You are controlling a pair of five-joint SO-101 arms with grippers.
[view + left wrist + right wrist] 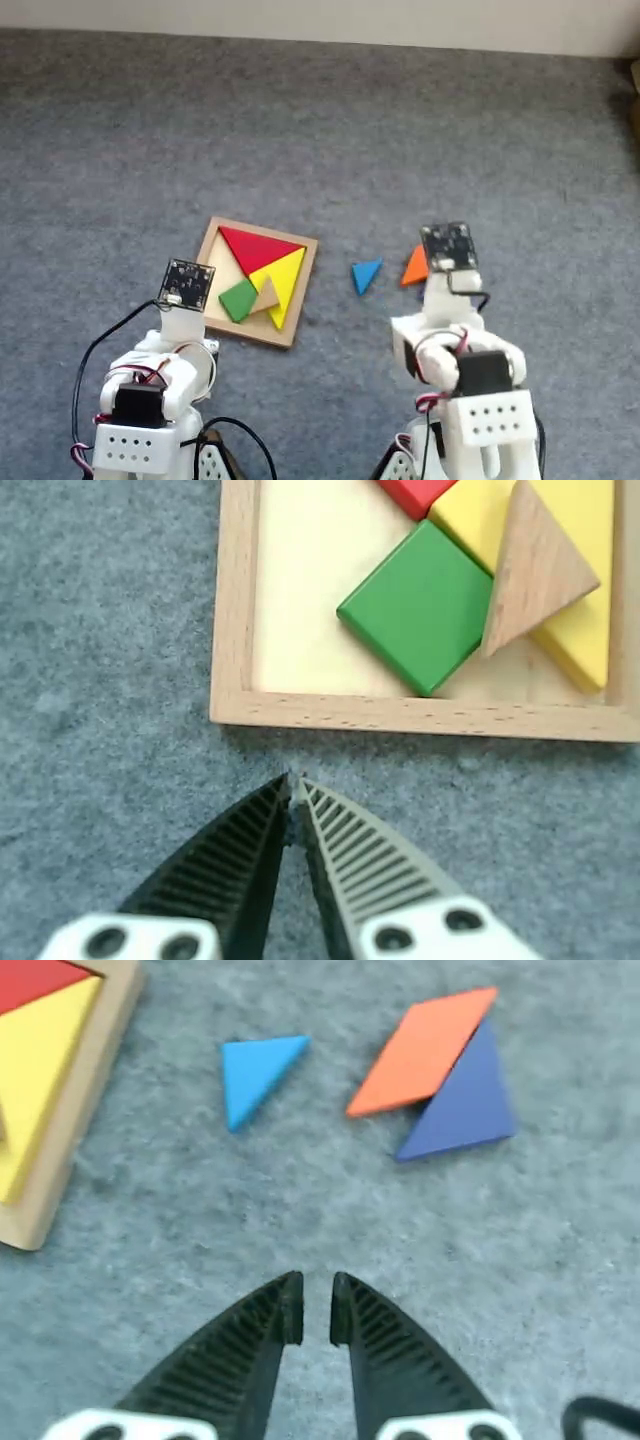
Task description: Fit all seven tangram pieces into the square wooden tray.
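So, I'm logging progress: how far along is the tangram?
In the tray: red triangle, yellow triangle, green square, plus a wooden triangle seemingly overlapping the yellow. The left gripper and right gripper hold nothing. On the carpet: light blue triangle, orange parallelogram, dark blue triangle.

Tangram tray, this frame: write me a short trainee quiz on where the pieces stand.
1. How many pieces lie inside the wooden tray?
2. True or false: the left gripper is shut and holds nothing.
3. Name the piece outside the tray that lies nearest it, and the two farther off.
Key:
1. Four: red triangle, yellow triangle, green square, plain wood triangle.
2. True.
3. Light blue triangle; then the orange parallelogram and dark blue triangle, which touch each other.
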